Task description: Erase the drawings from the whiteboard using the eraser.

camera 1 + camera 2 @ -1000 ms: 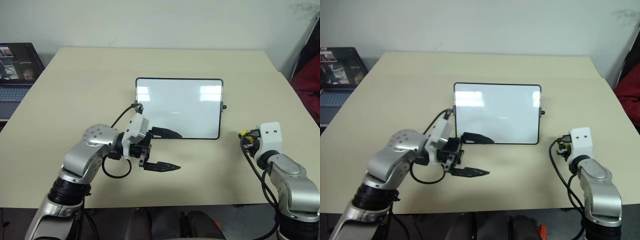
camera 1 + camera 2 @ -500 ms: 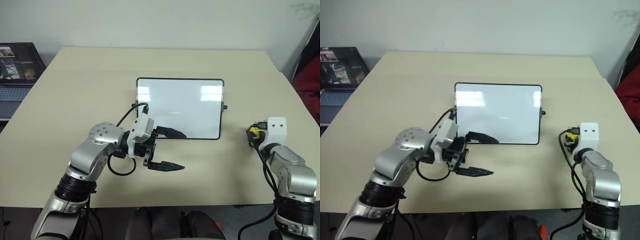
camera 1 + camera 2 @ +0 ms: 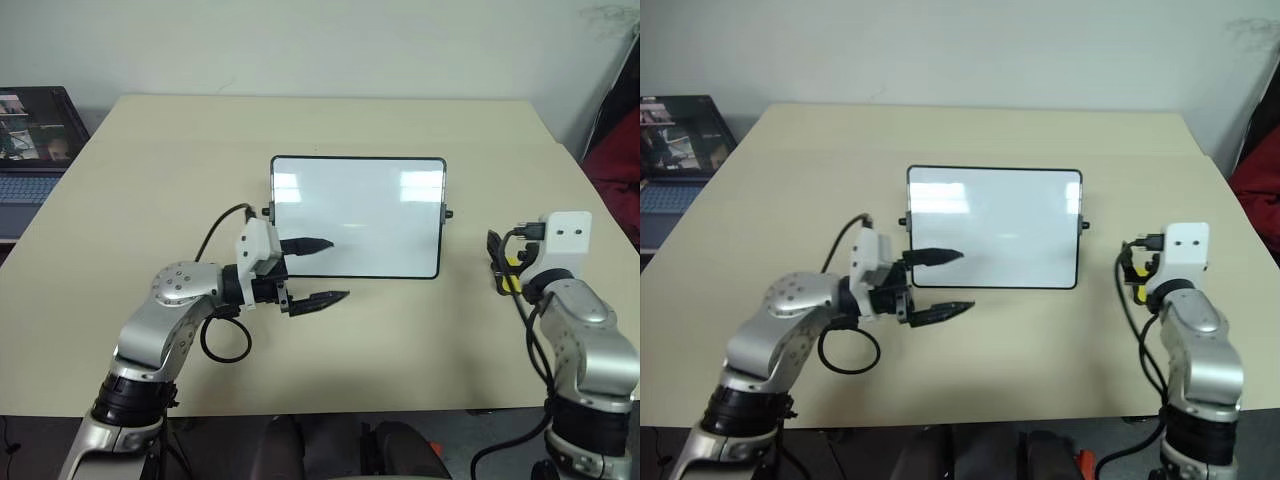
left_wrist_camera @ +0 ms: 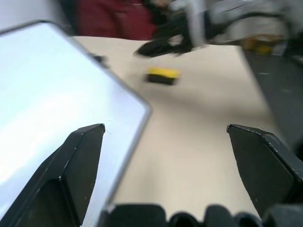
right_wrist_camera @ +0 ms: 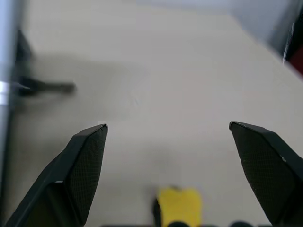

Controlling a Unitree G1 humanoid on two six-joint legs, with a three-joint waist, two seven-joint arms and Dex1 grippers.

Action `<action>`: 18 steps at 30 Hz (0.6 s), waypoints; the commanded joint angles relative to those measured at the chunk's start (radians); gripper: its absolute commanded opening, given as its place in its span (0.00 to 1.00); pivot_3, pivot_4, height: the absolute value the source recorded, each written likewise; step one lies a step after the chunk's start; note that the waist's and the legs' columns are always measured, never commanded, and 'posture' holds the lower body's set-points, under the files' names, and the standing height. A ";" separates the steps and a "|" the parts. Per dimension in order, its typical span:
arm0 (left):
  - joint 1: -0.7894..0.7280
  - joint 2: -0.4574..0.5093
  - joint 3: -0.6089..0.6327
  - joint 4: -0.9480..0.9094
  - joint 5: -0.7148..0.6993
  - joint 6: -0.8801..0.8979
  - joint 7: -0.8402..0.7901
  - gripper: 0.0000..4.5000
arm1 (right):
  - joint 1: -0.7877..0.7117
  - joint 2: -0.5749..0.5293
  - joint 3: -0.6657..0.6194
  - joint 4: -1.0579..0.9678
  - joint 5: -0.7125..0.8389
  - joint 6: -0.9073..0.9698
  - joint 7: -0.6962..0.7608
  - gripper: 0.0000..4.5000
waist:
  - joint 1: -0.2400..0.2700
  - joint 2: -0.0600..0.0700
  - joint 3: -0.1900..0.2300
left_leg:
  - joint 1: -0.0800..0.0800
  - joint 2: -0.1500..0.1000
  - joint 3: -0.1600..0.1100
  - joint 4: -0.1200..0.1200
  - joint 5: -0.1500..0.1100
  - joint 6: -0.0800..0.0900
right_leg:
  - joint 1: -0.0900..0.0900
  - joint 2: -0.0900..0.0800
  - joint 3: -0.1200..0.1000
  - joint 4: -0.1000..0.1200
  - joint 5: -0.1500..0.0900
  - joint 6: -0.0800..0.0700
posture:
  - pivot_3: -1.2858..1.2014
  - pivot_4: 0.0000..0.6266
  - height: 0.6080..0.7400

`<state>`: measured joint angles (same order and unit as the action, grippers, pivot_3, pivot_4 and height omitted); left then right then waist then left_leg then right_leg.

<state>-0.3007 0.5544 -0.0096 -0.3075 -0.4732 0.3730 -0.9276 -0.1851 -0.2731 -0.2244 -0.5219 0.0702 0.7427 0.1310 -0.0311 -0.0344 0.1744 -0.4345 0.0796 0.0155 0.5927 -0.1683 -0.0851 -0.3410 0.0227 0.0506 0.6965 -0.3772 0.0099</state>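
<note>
Nearest the viewer, the left gripper (image 3: 322, 270) stands with its two black fingers spread wide apart and nothing between them; one finger overlaps the lower left corner of the whiteboard (image 3: 358, 215), the other sits over the bare table (image 3: 160, 170) just in front of the board.

On the other side, the right gripper (image 5: 168, 156) has its fingers parted to full width and grips nothing. In the right wrist view the eraser (image 5: 178, 204) lies on the table between and below those fingers, untouched. In the left wrist view the eraser reads as a small bright yellow block with a dark underside, lying flat on the tabletop beside the board's short right edge, clear of the frame. From the head camera it is mostly hidden behind the right wrist; a yellow sliver shows there.

The whiteboard stands at mid-table: white glossy face, thin black frame, rounded corners, small black knobs on both short sides. Its surface shows window glare; no marks can be made out on it.

Farthest, at the left beyond the table's edge, an open laptop (image 3: 32, 140) shows a lit screen; its content is too small to read. No brand or label is legible anywhere.
</note>
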 commanded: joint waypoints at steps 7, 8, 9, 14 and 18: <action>0.251 -0.193 0.165 -0.234 0.085 0.005 0.480 1.00 | 0.338 0.076 0.237 -0.095 -0.038 -0.464 0.051 0.99 | 0.001 -0.001 0.000 | 0.001 0.000 -0.002 0.002 0.000 0.000 | 0.003 -0.003 -0.002 0.000 0.000 0.000 | 0.52 0.24 1.00; 0.303 -0.215 0.188 -0.255 0.113 -0.012 0.526 1.00 | 0.380 0.099 0.231 -0.098 -0.004 -0.490 0.056 0.99 | 0.001 -0.001 -0.001 | 0.001 -0.001 -0.002 0.002 0.000 0.000 | 0.004 -0.005 -0.002 0.000 0.000 0.000 | 0.52 0.24 1.00; 0.341 -0.236 0.204 -0.269 0.123 -0.017 0.561 1.00 | 0.406 0.113 0.218 -0.087 0.022 -0.513 0.061 0.99 | 0.001 -0.001 -0.001 | 0.002 0.000 -0.002 0.002 0.000 0.000 | 0.004 -0.005 -0.002 0.000 0.000 0.000 | 0.52 0.24 1.00; 0.477 -0.272 0.256 -0.251 0.208 -0.094 0.648 1.00 | 0.489 0.146 0.179 0.035 0.058 -0.678 0.076 0.99 | 0.000 -0.002 -0.002 | 0.004 0.000 -0.004 0.001 0.000 0.001 | 0.006 -0.005 -0.004 0.001 -0.001 0.002 | 0.52 0.24 1.00; 0.561 -0.281 0.290 -0.231 0.229 -0.146 0.666 1.00 | 0.481 0.148 0.166 0.116 0.083 -0.744 0.099 0.99 | 0.000 -0.003 -0.002 | 0.006 -0.001 -0.004 0.002 0.001 0.002 | 0.008 -0.006 -0.004 0.001 -0.001 0.002 | 0.52 0.24 1.00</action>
<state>0.2528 0.2781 0.2504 -0.5197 -0.2544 0.2692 -0.2698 0.3016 -0.1296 -0.0505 -0.3984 0.1382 0.0475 0.2190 -0.0312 -0.0375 0.1722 -0.4282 0.0787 0.0115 0.5942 -0.1670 -0.0832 -0.3330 0.0166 0.0466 0.6974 -0.3784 0.0117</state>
